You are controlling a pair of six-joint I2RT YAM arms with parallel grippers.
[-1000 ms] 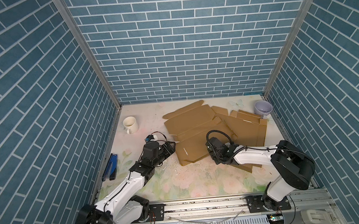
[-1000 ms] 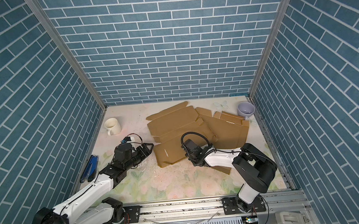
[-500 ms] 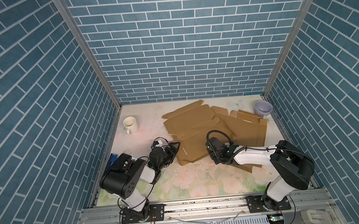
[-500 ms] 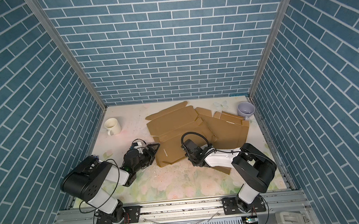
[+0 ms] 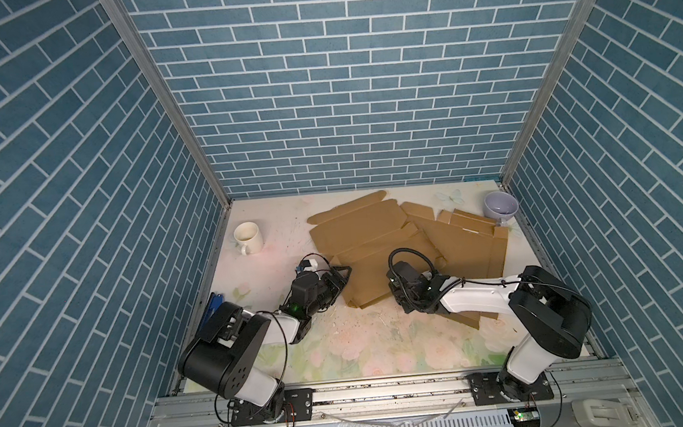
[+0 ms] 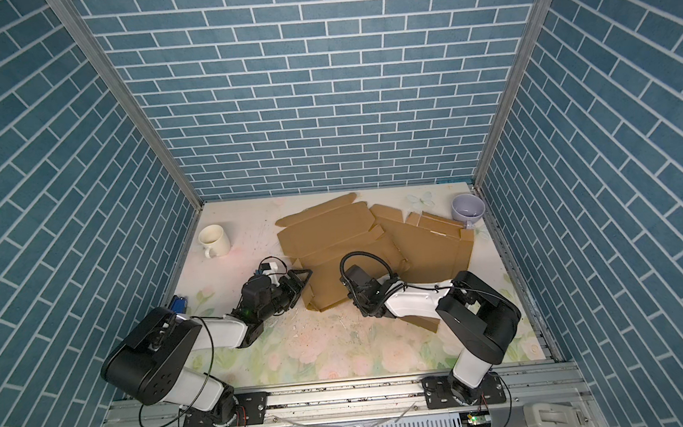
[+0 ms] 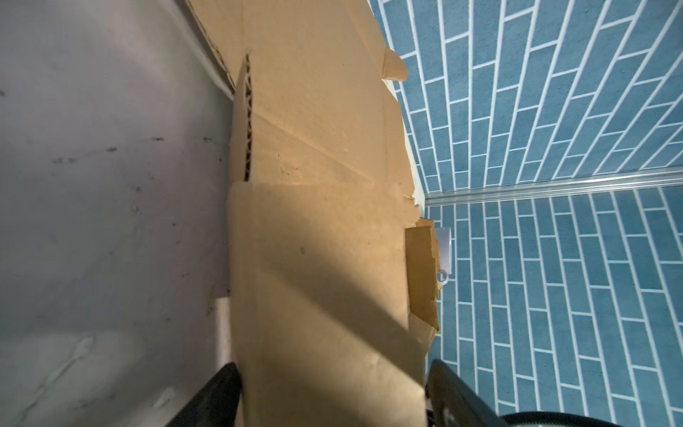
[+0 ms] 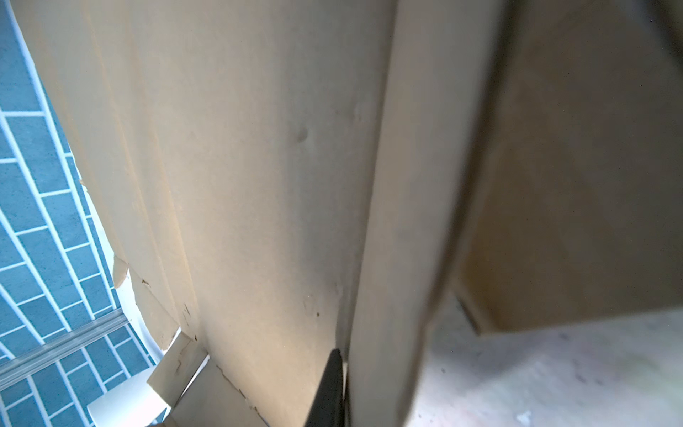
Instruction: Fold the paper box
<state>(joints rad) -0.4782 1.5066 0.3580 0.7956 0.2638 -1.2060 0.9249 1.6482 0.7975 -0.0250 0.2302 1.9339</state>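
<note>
The paper box (image 5: 379, 240) lies mostly flat and unfolded at mid-frame in both top views. Left gripper (image 5: 342, 273): jaws wide, astride the left flap. Right gripper (image 5: 403, 301): narrow, pinching the lower edge. Expect light, stiff, crease-prone corrugated board; grip flaps near score lines.

Table (image 5: 342, 348): pale top with a faded floral print, scuffed and speckled near the middle. The paper box (image 5: 358, 230) lies flattened across the far middle and right, its brown panels overlapping. A cream mug (image 5: 248, 236) stands upright far left and a lavender cup (image 5: 501, 207) in the far right corner; a blue object (image 5: 213, 306) lies at the left edge, partly hidden.
</note>
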